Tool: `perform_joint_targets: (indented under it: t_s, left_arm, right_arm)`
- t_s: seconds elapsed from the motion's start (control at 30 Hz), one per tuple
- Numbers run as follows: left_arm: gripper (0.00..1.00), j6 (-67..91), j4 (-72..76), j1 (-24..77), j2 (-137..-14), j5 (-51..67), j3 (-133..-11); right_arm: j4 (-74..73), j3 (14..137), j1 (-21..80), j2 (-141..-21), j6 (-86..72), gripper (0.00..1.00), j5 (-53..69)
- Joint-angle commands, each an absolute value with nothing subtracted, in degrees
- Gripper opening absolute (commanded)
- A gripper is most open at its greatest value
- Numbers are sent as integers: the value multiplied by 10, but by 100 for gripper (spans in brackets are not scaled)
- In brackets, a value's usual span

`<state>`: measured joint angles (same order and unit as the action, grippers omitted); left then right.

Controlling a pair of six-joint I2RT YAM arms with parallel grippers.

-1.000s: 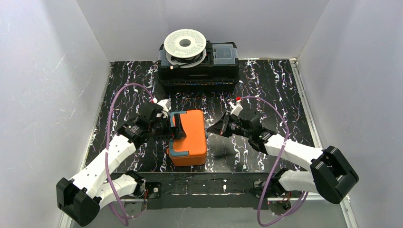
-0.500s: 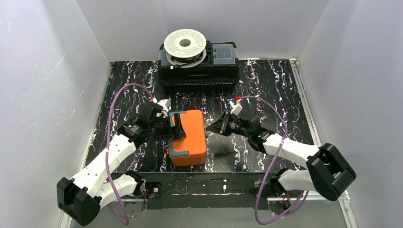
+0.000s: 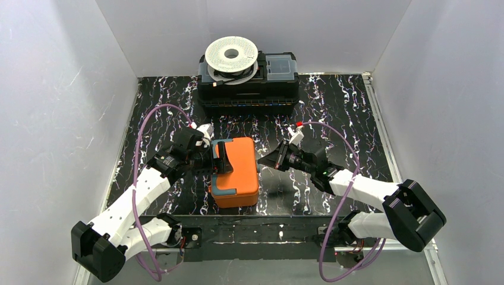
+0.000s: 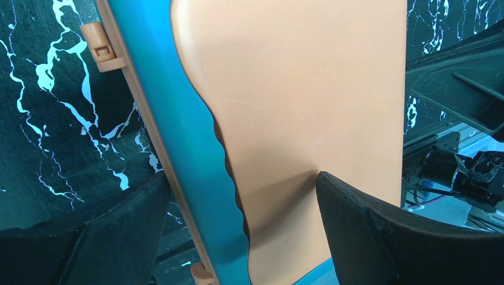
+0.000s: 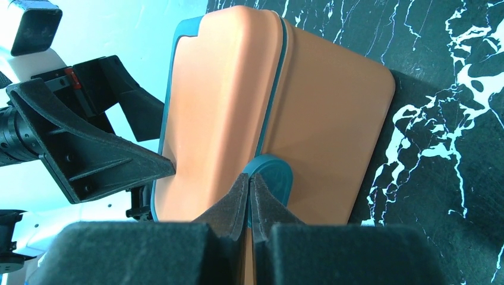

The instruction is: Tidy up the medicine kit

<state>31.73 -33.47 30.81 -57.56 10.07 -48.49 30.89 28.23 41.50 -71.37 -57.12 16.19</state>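
The medicine kit (image 3: 241, 169) lies closed on the desk (image 3: 333, 113), close to its near edge, between the two arms. The step looks to be springing the teal latch (image 5: 274, 178). The right hand (image 5: 249, 181), clenched to a wedge and holding nothing, has its tips on that latch. It should lever gently outward without skidding onto the orange front. The left hand (image 4: 241, 184) should brace the box. It grasps the kit, spread wide, one pad on the lid (image 5: 214, 101), the other against the teal rim (image 4: 184, 148) by the hinges. Far behind stands a black toolbox (image 3: 249, 89).
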Motion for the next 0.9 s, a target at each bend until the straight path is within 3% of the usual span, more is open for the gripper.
perform_joint_targets:
  t_s: [0.0, 0.87]
  left_arm:
    - [86, 313, -322, 320, -602, 140, -460]
    - [87, 315, -320, 319, -590, 141, -463]
  right_arm:
    - [302, 274, 467, -714, -584, 7, 239]
    - [231, 286, 509, -680, -580, 13, 193]
